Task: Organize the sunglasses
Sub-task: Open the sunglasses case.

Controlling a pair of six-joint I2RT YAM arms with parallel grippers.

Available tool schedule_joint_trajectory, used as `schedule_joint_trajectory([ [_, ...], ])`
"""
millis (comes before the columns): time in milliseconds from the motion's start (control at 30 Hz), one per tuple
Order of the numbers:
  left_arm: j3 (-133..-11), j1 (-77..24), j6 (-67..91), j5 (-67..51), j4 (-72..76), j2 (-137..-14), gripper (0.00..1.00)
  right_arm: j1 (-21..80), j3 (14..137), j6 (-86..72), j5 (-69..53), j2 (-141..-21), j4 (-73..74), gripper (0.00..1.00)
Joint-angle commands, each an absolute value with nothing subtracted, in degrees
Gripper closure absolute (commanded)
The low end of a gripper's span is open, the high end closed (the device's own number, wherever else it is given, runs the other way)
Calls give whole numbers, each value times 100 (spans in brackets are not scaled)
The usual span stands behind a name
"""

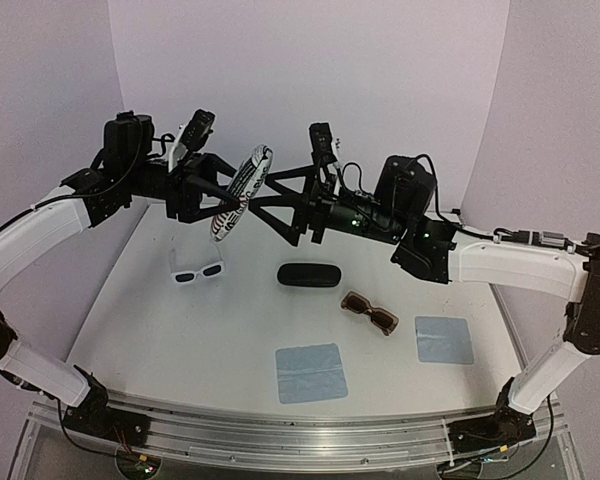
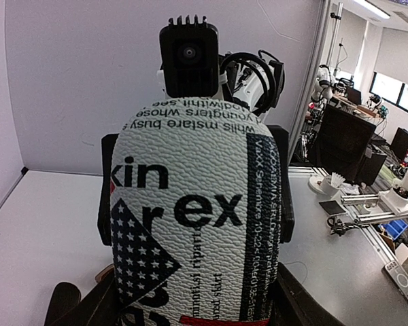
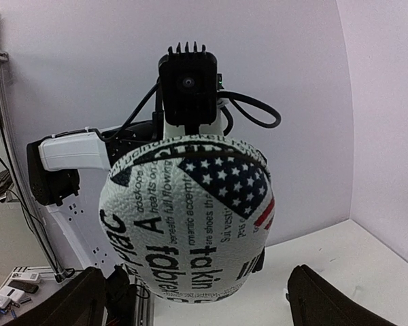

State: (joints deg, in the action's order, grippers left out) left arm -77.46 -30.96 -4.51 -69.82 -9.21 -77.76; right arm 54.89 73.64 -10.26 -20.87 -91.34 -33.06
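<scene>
The white-framed sunglasses (image 1: 198, 273) lie on the table at the left. The brown-framed sunglasses (image 1: 370, 313) lie right of centre. Both arms are raised high over the back of the table. My left gripper (image 1: 220, 195) is shut on the white printed glasses case (image 1: 254, 162) and holds it in the air, tilted. The case fills the left wrist view (image 2: 190, 204), between my fingers (image 2: 68, 305). My right gripper (image 1: 260, 193) is open; its jaws are just short of the case's other end. The case's end shows in the right wrist view (image 3: 190, 217).
A black glasses case (image 1: 309, 275) lies shut at the table's middle. Two light-blue cloths lie near the front, one at centre (image 1: 311, 372) and one at the right (image 1: 444, 339). Purple walls close in the back and sides.
</scene>
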Motion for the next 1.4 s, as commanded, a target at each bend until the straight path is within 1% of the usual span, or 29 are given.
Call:
schedule_joint_trajectory([
  [0,-7785,-3142,-362,-7080,-512,-7628,100,5503,7636,-1017,-2311,-9276,-3685,10],
  [67,-7798,-3152,-417,-7046,-529,-7635,100,5503,7655,-1060,-2306,-9326,-3725,12],
  [300,-7917,-3213,-710,-6962,-782,-7699,100,5506,7755,-1161,-2324,-9468,-3821,12],
  [433,-7912,-3243,-742,-6931,-782,-7698,100,5503,7799,-1168,-2414,-9520,-3866,22],
  [533,-7931,-3251,-767,-6926,-808,-7704,100,5503,7788,-1179,-2452,-9519,-3919,24],
  [667,-7945,-3271,-800,-6919,-852,-7714,100,5502,7812,-1178,-2510,-9539,-3938,33],
  [700,-7948,-3277,-802,-6914,-853,-7715,100,5505,7812,-1182,-2527,-9547,-3941,36],
  [900,-8014,-3326,-1006,-6836,-1092,-7733,100,5502,7858,-1275,-2708,-9603,-3963,63],
  [1000,-8007,-3349,-1024,-6770,-1205,-7759,100,5506,7883,-1309,-2775,-9633,-3976,86],
  [1067,-8007,-3349,-979,-6711,-1223,-7774,100,5503,7843,-1331,-2777,-9634,-3996,92],
  [1133,-8024,-3346,-921,-6623,-1250,-7785,99,5502,7797,-1358,-2775,-9632,-4033,94],
  [1167,-8035,-3346,-880,-6577,-1262,-7790,93,5502,7755,-1369,-2768,-9621,-4050,97],
  [1200,-8047,-3345,-854,-6534,-1282,-7796,84,5503,7710,-1376,-2750,-9601,-4065,100],
  [1333,-8117,-3349,-953,-6382,-1463,-7785,47,5502,7459,-1376,-2541,-9439,-4079,100],
  [1367,-8139,-3349,-1057,-6344,-1572,-7781,39,5503,7383,-1376,-2467,-9395,-4082,100],
])
